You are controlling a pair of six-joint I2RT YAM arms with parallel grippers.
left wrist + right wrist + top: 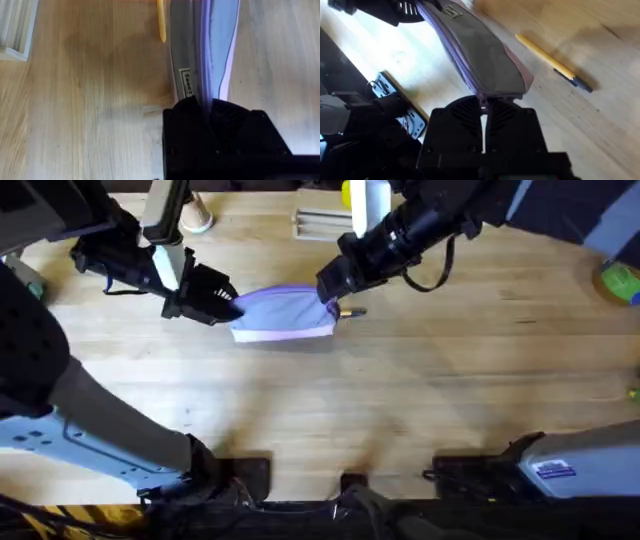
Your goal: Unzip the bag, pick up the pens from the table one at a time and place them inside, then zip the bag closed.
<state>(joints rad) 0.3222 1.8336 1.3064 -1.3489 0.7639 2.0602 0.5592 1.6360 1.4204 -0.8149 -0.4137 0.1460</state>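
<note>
The lavender bag point(285, 313) hangs over the middle back of the table point(380, 400), stretched between both arms. My left gripper point(225, 305) is shut on its left end; in the left wrist view the fabric point(215, 45) runs straight into the black fingers point(200, 115). My right gripper point(330, 290) is shut on the bag's right end, where the zipper line of the bag point(480, 55) meets the closed fingers point(470, 117). A yellow pen with a dark end point(352, 311) point(552, 62) point(161, 20) lies on the wood just beside the right end.
A pale slatted tray point(325, 222) point(15, 30) sits at the back, with a yellow object point(362, 198) beside it. A white round item point(196, 218) stands back left, a green thing point(620, 280) at the right edge. The near half of the table is bare wood.
</note>
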